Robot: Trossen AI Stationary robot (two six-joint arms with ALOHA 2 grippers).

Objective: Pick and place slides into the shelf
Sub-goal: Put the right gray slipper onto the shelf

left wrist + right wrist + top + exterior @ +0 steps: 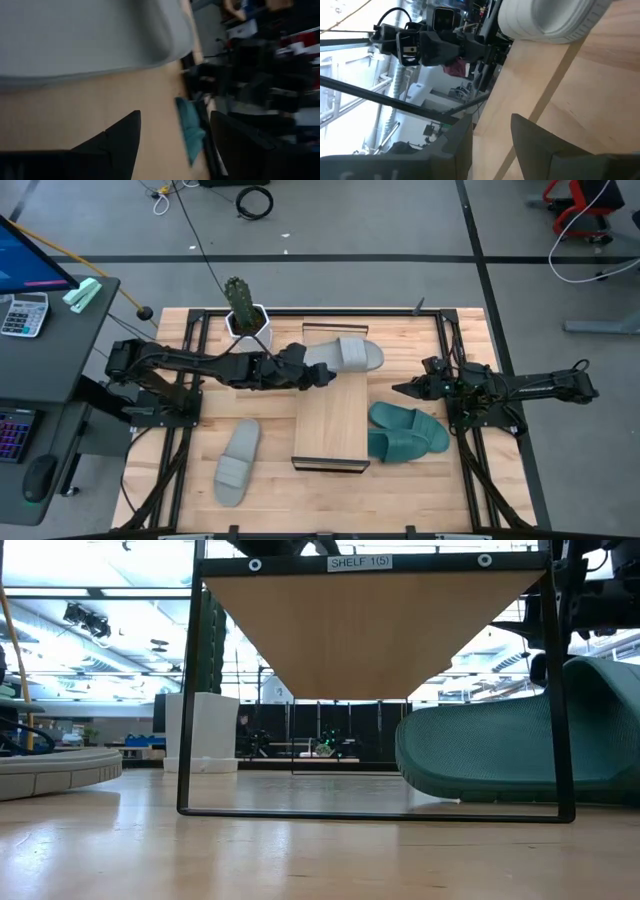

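1. One grey slide lies on the shelf at its far end; left gripper beside it, jaws apart.
2. Other grey slide and teal pair remain on the table.
3. Right gripper waits near the teal pair, jaws slightly apart.

The shelf is pale, smooth wood with a matt grain, edged in thin dark metal. The tabletop is light slatted wood. The grey slide and the teal slides look like soft, matt foam.
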